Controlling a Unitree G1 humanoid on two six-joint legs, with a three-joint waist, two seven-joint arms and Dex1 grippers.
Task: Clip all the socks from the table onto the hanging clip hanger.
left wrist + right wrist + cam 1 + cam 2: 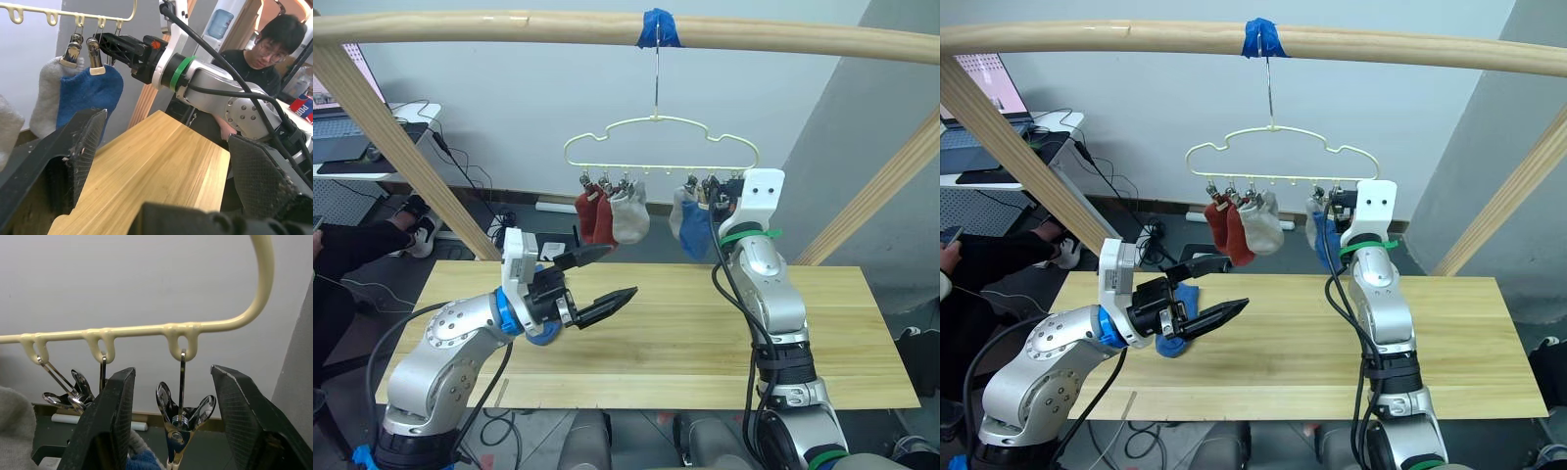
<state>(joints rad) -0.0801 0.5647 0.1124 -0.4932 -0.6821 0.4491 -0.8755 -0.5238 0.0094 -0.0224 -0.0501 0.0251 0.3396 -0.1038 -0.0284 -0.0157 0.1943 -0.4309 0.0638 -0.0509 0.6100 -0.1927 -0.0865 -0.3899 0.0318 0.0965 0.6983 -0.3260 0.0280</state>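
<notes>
- Left eye view: the clip hanger [661, 137] hangs from the wooden rail [509, 27] at upper centre, with five socks already clipped: two rust red [592, 215] and one light grey [629, 216] left of centre, one grey and one blue sock [695, 231] right of centre.
- The last blue sock [1175, 333] lies on the table [842, 333] at lower left of the right eye view, partly hidden behind the left gripper [597, 277], whose fingers are spread and empty.
- The right gripper [171, 426] is raised at the hanger's right end, fingers spread on either side of the empty end clip [182, 413] (not yet squeezing it, as far as I can tell).
- Step in hand, I judge: the sixth and final sock.
- Next move calls for the left gripper to drop onto the sock, pinch its edge and lift it to the end clip while the right presses that clip open.
</notes>
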